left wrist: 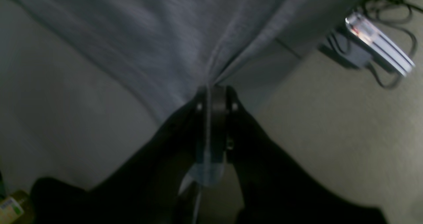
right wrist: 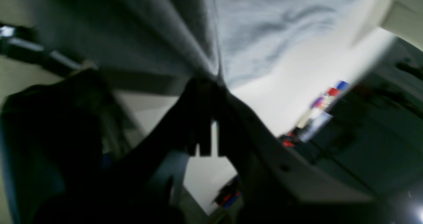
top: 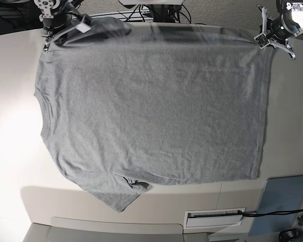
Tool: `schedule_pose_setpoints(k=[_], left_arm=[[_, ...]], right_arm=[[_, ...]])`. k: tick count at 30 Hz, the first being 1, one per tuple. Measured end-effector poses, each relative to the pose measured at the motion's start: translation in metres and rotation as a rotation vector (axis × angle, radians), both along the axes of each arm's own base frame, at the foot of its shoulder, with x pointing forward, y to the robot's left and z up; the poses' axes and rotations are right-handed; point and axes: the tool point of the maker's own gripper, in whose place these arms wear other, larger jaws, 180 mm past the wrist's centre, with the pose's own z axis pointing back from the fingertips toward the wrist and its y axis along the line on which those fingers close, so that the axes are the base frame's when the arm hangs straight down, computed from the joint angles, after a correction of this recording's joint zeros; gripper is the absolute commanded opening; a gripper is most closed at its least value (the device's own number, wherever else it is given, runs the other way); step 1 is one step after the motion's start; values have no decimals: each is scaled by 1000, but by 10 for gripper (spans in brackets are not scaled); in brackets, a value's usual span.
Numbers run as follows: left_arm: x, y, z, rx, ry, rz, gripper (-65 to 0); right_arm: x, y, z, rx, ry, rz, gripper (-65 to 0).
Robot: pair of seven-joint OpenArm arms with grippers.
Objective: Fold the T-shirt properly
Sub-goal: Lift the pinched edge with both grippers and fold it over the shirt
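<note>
The heather-grey T-shirt (top: 151, 111) lies spread, plain side up, on the pale table (top: 15, 151). Its neck is at the left, its hem at the right, and one sleeve points to the front left. My left gripper (top: 262, 41) is at the far right corner of the shirt. In the left wrist view it (left wrist: 214, 88) is shut on a bunched fold of the grey fabric (left wrist: 148, 35). My right gripper (top: 49, 39) is at the far left corner. In the right wrist view it (right wrist: 211, 82) is shut on the fabric (right wrist: 264, 19). The far edge looks blurred and slightly lifted.
A blue-grey flat panel (top: 283, 194) lies at the front right. A white slotted plate (top: 214, 216) sits at the table's front edge. Cables (top: 156, 12) run behind the table. A boxy device with cables (left wrist: 376, 47) shows in the left wrist view.
</note>
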Motion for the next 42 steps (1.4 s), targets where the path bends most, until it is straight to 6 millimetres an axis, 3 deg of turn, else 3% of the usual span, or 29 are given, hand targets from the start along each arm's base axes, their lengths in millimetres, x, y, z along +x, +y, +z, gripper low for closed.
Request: schedule_pose_setpoints(k=[4,9,21,27,34,42], left_arm=[[9,-1,2,-11,-32,19,-650],[32,13,3,11,-113,102,-650],[87,12,20,-125,-228,193,-650],[105,6,18,-181,-268,249,-650],[118,2,1,-215,-223,263,-650],[146,-7,6,-206,-276,273,-650]], right_arm=[[30,-2,16,60,-100,37,-650],[51,0,23,161,-141,3,-650],[108,-5,13,283,-246,-99,-650],[128,-15,3,322,-251,-142,-650],[148,-16,12,350,-295,-143,-650],[163,0,10,364,-294,-104,-650]])
